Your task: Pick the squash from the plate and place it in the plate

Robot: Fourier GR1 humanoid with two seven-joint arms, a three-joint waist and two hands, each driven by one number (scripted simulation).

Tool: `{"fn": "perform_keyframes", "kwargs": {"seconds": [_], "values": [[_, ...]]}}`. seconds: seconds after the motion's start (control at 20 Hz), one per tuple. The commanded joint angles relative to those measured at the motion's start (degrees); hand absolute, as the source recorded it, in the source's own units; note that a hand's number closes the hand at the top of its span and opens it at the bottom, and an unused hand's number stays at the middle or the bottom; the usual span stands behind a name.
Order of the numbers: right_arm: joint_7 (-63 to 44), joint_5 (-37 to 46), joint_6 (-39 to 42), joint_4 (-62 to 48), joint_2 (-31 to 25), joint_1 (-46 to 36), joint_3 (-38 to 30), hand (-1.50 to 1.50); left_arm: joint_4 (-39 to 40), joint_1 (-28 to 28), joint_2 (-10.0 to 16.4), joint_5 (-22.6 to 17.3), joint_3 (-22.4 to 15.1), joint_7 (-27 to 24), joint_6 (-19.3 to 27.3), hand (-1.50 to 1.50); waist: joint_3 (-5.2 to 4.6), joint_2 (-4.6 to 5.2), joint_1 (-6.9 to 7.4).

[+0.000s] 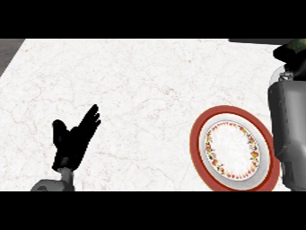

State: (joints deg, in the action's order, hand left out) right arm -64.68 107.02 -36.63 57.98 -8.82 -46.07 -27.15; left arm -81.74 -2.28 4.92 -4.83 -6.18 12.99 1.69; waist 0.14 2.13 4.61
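1. Gripping the squash [302, 43]: the right hand [304, 60] is curled round it at the view's far right; only a green-tan patch shows above the fingers.
2. The plate [199, 134], red-rimmed, lies nearer than that hand and to its left, just beside the right forearm [294, 134].
3. The left hand [69, 143] rests open, fingers up, well apart from the plate, far to the right hand's left.
4. White marble counter [115, 81] under everything.
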Motion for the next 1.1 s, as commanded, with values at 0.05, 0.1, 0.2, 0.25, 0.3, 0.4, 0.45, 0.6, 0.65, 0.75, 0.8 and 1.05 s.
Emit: {"fn": "perform_keyframes", "kwargs": {"seconds": [0.05,0.1,0.2,0.25,0.3,0.4,0.45,0.6,0.65,0.75,0.8,1.05], "values": [[-12.51,7.15,-12.74,-2.15,-0.33,2.73,-6.07,1.5,-0.54,1.22,0.58,-0.87,0.61,0.59,-0.63,0.0,0.01,-0.46,-0.86],[-13.34,9.18,-13.18,-1.43,0.08,3.0,-7.13,1.5,-0.14,-0.07,0.49,-0.19,0.92,0.15,0.23,0.0,-0.01,-0.45,-1.25],[-10.84,8.0,-17.18,-2.19,-1.07,4.51,-10.23,1.5,0.69,-0.11,0.21,-0.75,0.83,0.17,-0.44,0.0,0.04,-0.5,-1.92],[-10.57,8.83,-17.6,-3.72,-1.78,4.96,-11.96,1.5,-0.22,0.19,-0.92,0.09,0.28,0.69,1.37,0.0,0.07,-0.58,-1.71],[-10.18,9.26,-19.07,-3.65,-1.54,5.71,-12.92,1.5,0.75,0.79,0.98,-0.98,1.6,0.14,-0.59,0.0,0.02,-0.77,-2.01],[-8.37,8.21,-21.27,-5.66,-2.52,5.52,-15.45,1.5,-0.12,2.61,-0.18,0.35,0.45,-1.28,0.73,0.0,0.04,-1.0,-1.92],[-7.4,6.76,-21.86,-6.25,-4.05,5.23,-17.4,1.5,0.99,2.49,-0.92,-0.1,0.36,-1.11,0.67,0.0,0.06,-0.86,-2.11],[-3.85,5.29,-27.27,-10.51,-5.95,6.67,-20.23,1.5,1.63,-0.63,0.19,-0.93,2.82,-0.13,1.01,0.0,0.07,-0.88,-2.67],[-3.72,5.95,-27.55,-12.04,-6.78,5.63,-21.14,1.5,0.79,1.77,-0.16,-0.42,1.21,-0.9,0.26,0.0,0.05,-1.05,-2.32],[-1.49,4.1,-30.8,-14.68,-7.65,6.9,-22.29,1.5,-0.47,1.99,0.26,-0.63,1.37,0.95,0.38,0.0,0.04,-1.33,-2.76],[-2.4,5.34,-29.95,-16.22,-8.88,5.23,-22.87,1.5,1.77,1.3,0.07,-0.43,1.93,-1.25,0.28,0.0,-0.01,-1.28,-2.81],[0.96,-6.95,-19.08,-27.4,-14.78,3.12,-28.76,-1.5,0.35,2.31,0.36,-0.19,1.52,-0.79,0.19,0.0,0.15,-1.19,-2.51]]}}
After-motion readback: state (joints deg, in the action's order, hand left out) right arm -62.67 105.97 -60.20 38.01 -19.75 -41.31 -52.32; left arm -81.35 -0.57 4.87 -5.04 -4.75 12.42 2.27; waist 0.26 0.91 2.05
